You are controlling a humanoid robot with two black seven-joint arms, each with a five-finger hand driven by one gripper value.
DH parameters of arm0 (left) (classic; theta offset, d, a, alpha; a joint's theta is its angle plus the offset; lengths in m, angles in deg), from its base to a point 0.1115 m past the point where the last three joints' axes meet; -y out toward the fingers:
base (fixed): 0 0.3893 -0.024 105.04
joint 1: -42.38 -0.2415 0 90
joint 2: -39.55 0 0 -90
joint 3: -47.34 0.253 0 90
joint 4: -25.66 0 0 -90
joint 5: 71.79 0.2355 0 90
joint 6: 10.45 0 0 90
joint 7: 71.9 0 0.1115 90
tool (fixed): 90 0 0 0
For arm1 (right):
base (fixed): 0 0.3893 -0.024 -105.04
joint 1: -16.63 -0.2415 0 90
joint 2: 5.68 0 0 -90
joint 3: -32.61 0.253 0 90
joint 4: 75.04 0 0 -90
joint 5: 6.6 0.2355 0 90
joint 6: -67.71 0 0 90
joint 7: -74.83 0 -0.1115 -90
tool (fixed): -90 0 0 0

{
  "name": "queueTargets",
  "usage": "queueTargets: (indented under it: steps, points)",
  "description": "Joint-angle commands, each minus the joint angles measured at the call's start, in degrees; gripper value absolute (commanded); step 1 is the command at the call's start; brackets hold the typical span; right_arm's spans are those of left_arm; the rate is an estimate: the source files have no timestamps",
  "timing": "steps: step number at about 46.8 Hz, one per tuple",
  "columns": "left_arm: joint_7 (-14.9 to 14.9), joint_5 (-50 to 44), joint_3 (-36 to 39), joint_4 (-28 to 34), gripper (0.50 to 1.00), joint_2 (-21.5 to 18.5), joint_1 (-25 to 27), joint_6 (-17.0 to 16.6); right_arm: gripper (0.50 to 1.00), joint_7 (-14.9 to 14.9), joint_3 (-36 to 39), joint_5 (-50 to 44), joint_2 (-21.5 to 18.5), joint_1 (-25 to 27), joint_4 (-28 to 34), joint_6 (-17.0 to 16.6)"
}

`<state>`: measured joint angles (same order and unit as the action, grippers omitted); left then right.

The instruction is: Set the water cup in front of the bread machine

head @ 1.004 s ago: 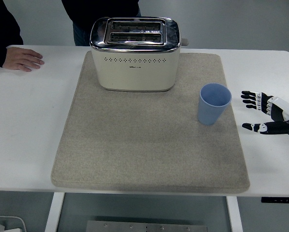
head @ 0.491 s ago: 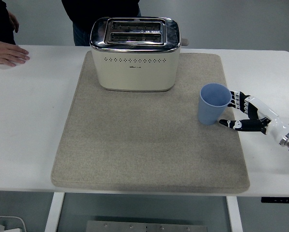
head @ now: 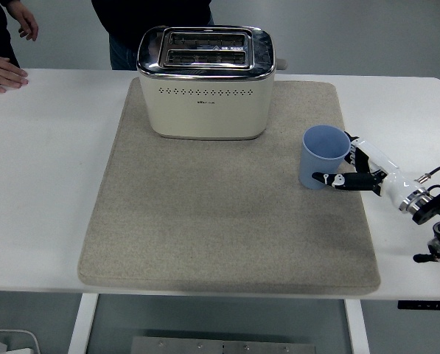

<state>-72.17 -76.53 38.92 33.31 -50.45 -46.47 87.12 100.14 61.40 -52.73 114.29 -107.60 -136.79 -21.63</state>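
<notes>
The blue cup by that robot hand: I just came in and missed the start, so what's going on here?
The robot's right hand has its fingers wrapped around the blue cup, which stands upright on the beige mat, off to the right of the cream toaster. The cup isn't yet in front of the toaster. The left arm isn't visible. A person's hand rests on the white table at the far left edge.

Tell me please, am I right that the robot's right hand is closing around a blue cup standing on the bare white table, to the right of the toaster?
Not quite: the head view shows the blue cup standing on the beige mat, not the bare table. The rest holds: the right hand wraps it, right of the toaster.
</notes>
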Motion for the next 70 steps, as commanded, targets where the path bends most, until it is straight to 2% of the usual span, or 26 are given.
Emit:
queueTargets:
  steps: [1, 2, 3, 16, 24, 31, 43, 55, 70]
  points:
    - [0.0, 0.0, -0.02, 0.0, 1.0, 0.0, -0.01, -0.01, 0.618, -0.09, -0.04, -0.18, -0.09, -0.48, 0.05, 0.57]
    - [0.0, 0.0, -0.02, 0.0, 1.0, 0.0, -0.01, -0.01, 0.536, -0.09, -0.13, -0.18, -0.09, -0.75, 0.05, 0.66]
    - [0.0, 0.0, -0.02, 0.0, 1.0, 0.0, -0.01, 0.07, 0.5, -0.17, -0.39, -0.09, -0.09, -1.01, 0.05, 0.75]
    - [0.0, 0.0, -0.02, 0.0, 1.0, 0.0, -0.01, -0.01, 0.5, -0.26, -1.36, 0.88, 0.17, -2.77, -0.74, 0.75]
    - [0.0, 0.0, 0.07, 0.0, 1.0, 0.0, -0.01, 0.07, 0.5, -0.44, -1.19, 1.05, 0.88, -2.68, -5.83, 0.92]
    - [0.0, 0.0, -0.02, 0.0, 1.0, 0.0, -0.01, 0.07, 0.5, -0.96, -1.19, 1.05, -0.44, -2.77, -8.12, 2.42]
    - [0.0, 0.0, -0.02, 0.0, 1.0, 0.0, -0.01, -0.01, 0.5, -1.32, -1.97, 0.52, -10.63, -4.7, -6.11, 6.02]
    - [0.0, 0.0, 0.07, 0.0, 1.0, 0.0, -0.01, -0.01, 0.5, -1.23, -4.79, -0.09, -19.51, -7.52, 1.19, 6.37]
    - [0.0, 0.0, 0.07, 0.0, 1.0, 0.0, -0.01, -0.01, 0.5, -0.97, -4.97, -0.18, -27.77, -9.89, 9.72, 6.72]
